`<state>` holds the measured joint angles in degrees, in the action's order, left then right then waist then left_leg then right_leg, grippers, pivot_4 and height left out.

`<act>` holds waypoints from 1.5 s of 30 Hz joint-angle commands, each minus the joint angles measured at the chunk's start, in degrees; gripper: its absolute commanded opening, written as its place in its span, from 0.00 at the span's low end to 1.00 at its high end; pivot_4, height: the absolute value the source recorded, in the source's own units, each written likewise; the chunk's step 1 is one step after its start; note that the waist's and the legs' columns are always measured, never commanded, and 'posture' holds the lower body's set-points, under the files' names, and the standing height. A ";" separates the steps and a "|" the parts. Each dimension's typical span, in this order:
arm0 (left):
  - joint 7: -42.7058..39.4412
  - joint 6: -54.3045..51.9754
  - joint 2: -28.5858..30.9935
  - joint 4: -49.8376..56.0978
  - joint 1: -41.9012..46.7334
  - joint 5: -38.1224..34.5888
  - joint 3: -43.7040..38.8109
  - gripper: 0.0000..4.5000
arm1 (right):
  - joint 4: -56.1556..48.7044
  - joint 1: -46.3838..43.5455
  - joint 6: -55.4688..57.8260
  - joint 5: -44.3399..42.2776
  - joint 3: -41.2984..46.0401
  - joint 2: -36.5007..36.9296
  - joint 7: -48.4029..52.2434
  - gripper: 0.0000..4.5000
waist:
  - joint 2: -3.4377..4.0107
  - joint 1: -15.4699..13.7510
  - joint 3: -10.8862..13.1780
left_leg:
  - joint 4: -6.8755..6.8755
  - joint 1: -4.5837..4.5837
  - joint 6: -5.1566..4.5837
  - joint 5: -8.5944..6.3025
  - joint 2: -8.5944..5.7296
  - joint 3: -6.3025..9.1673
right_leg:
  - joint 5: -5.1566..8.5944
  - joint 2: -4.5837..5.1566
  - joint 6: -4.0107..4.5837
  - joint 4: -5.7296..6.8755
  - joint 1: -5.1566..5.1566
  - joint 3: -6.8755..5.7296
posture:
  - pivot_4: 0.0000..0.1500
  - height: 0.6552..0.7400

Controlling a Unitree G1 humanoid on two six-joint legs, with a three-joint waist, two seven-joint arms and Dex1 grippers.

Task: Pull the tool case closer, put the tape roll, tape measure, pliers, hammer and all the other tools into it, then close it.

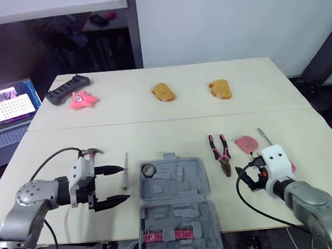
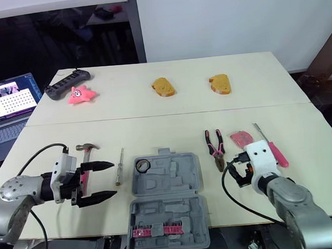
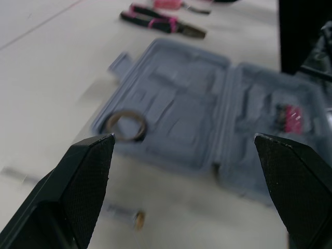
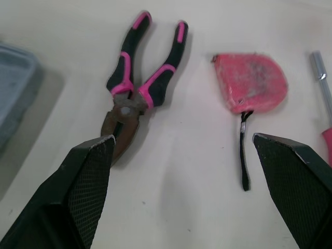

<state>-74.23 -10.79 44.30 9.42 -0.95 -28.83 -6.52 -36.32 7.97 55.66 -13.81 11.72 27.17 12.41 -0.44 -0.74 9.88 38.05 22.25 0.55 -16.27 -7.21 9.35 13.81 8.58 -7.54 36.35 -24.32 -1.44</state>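
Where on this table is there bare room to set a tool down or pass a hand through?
Widest free patch: the band between the bread pieces and the open tool case. Crowded right of the case: pliers, tape measure and pink screwdriver by the right gripper. Left of it: hammer and small screwdriver by the left gripper.

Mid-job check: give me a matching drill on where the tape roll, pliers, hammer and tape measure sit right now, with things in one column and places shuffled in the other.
Things
1. tape roll
2. pliers
3. hammer
4. tape measure

Places
A. on the table, left of the tool case
B. on the table, farthest right of the four
C. inside the open case, in its far half
D. on the table, just right of the case

Pairs: 1-C, 2-D, 3-A, 4-B
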 commanded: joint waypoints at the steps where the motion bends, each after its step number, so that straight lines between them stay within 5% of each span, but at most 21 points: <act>1: 0.00 0.35 0.14 2.85 -0.66 -1.07 -0.51 1.00 | 2.84 -3.27 0.78 2.46 0.00 -1.81 -3.85 1.00 | 0.02 0.02 0.00 | 0.00 0.00 0.00 0.00 0.00 -0.01 | 0.00 0.00 0.00 0.00 0.00 0.00 | 1.00 0.79; 17: 2.70 2.08 -1.80 7.06 -0.95 0.67 3.19 1.00 | 29.39 -18.57 -0.78 5.67 -0.93 -3.36 -5.38 1.00 | 0.13 0.31 -0.03 | -0.02 -0.03 0.04 0.03 0.01 -0.02 | -0.03 -0.05 0.03 0.01 0.00 0.00 | 1.00 0.79; 20: 3.11 2.33 -1.83 7.55 -1.47 0.82 3.20 1.00 | 32.27 -19.80 -1.54 5.59 -0.64 -2.64 -4.31 0.82 | 0.13 0.31 -0.04 | -0.02 -0.04 0.04 0.03 0.01 -0.02 | -0.03 -0.05 0.03 0.00 0.02 0.00 | 1.00 0.79; 28: 4.46 2.23 -1.43 9.15 -3.23 1.12 2.88 1.00 | 34.45 -20.99 -2.15 5.75 -0.93 -1.92 -2.73 0.01 | 0.12 0.01 -0.09 | -0.02 -0.05 0.03 0.03 -0.02 0.00 | -0.03 -0.04 0.03 -0.02 0.07 0.00 | 1.00 0.79; 36: 4.96 1.67 -1.35 9.11 -2.59 1.17 3.33 1.00 | 30.41 -19.00 -0.45 5.08 -0.56 -2.76 -3.10 0.01 | 0.13 -0.02 -0.10 | -0.02 -0.05 0.03 0.03 -0.02 0.02 | -0.03 -0.05 0.04 -0.02 0.08 0.00 | 1.00 0.79; 45: 3.57 2.35 -1.51 7.34 -1.89 1.92 4.70 1.00 | 4.43 -1.55 5.96 2.23 0.00 -5.36 -2.56 0.01 | 0.20 -0.03 -0.09 | -0.11 -0.02 0.01 0.02 -0.01 0.06 | -0.02 -0.06 0.02 -0.02 0.01 -0.01 | 1.00 0.79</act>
<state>-70.20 -9.45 42.54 16.43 -3.36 -26.78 -1.58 -27.11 4.94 59.95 -10.55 11.56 22.31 9.53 -0.24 -0.77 9.78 37.94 22.23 0.56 -16.25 -7.22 9.40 13.79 8.52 -7.52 36.33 -24.32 -1.45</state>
